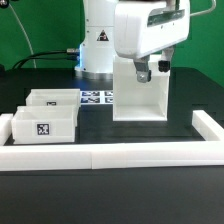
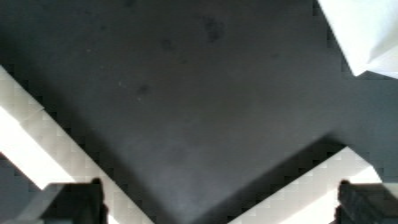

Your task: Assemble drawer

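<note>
The tall white drawer housing (image 1: 138,95) stands upright on the black table at centre right, its open side facing the front. Two small open-top boxes stand at the exterior view's left, one in front (image 1: 45,126) showing its square tag and one behind it (image 1: 52,99). My gripper (image 1: 151,69) hangs in front of the housing's top, apart from it. In the wrist view the gripper (image 2: 217,205) is open, with the two dark fingertips (image 2: 71,205) far apart and black table and parts of the white border blocks between them. A white edge (image 2: 377,40) shows at one corner; I cannot tell which part it is.
Long low white border blocks run along the front (image 1: 120,156), the exterior view's left (image 1: 5,125) and its right (image 1: 208,125); they show as white strips in the wrist view (image 2: 27,135). The marker board (image 1: 97,97) lies behind the boxes. The robot's base (image 1: 100,40) stands at the back.
</note>
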`<state>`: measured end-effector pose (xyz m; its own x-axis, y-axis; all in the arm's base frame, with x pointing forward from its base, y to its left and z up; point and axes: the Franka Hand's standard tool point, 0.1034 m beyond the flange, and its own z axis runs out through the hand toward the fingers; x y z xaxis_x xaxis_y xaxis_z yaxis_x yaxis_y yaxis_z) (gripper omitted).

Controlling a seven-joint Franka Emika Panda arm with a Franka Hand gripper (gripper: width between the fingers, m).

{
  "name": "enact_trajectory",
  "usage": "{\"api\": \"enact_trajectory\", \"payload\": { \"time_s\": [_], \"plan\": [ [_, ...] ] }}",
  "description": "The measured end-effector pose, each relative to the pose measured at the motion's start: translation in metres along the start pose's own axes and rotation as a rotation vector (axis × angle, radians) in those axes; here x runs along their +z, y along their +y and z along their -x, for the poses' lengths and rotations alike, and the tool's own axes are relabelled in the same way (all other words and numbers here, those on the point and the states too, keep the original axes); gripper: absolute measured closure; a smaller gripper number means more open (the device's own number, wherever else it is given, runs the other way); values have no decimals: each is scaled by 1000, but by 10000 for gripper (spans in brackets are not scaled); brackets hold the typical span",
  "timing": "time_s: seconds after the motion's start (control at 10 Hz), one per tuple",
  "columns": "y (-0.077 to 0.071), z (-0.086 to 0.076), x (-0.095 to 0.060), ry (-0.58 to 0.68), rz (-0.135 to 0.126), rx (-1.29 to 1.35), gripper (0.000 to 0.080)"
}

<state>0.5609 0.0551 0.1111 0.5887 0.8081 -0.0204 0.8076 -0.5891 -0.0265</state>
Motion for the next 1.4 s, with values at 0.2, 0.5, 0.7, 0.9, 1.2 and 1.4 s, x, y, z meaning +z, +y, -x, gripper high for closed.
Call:
{"api": "enact_trajectory", "payload": {
  "time_s": [0.2, 0.5, 0.7, 0.9, 1.2, 1.4],
  "plan": [
    [0, 0, 0, 0, 0, 0, 150],
    [0, 0, 0, 0, 0, 0, 150],
    [-2, 2, 0, 5, 2, 33, 150],
    [-29, 20, -5, 13, 20, 193, 150],
    [-66, 26, -21, 8, 31, 356, 150],
    [-69, 30, -21, 5, 30, 361, 150]
  ]
}}
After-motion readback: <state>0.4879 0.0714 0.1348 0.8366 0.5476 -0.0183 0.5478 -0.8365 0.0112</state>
